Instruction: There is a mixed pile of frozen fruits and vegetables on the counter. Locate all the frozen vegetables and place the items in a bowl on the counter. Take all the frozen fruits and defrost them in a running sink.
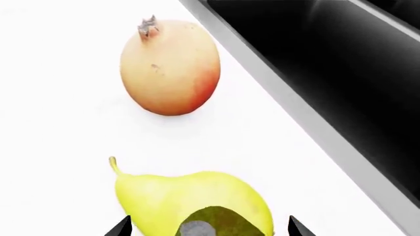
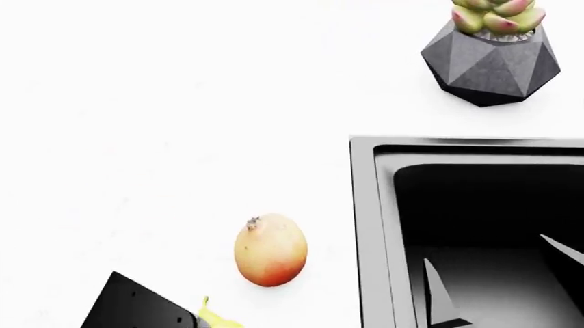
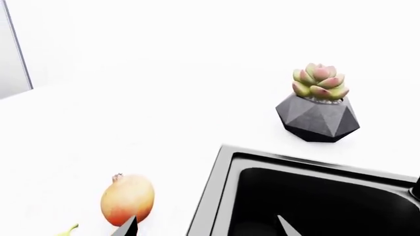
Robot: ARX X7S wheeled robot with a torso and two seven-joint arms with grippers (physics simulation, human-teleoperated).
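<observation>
A bright white worktop (image 2: 164, 123) carries two frozen fruits beside a dark sink (image 2: 474, 225) set into its right part. The egg-shaped yellow-orange fruit (image 2: 270, 249), red-blushed at one end with a small stem nub, lies near the sink's left rim but apart from it. The smaller yellow-green pear (image 1: 194, 201) lies close to the worktop's near edge, just in front of the larger fruit and not touching it.

The left end effector (image 1: 206, 227) hangs directly over the pear, its two dark fingertips spread wide, one on either side of the fruit's body, gripping nothing. The right end effector (image 3: 204, 225) hovers near the sink's left rim, its tips also well apart and empty. A dark faceted pot with a succulent (image 2: 493, 51) stands at the far side, behind the sink.

No bowl or vegetables appear in these views, and no water is seen running.

Judged risks: the pear is rounded and tapered, so a close on its sloping neck could squeeze it out and roll it toward the near edge. A skewed descent could nudge it into the larger fruit.
</observation>
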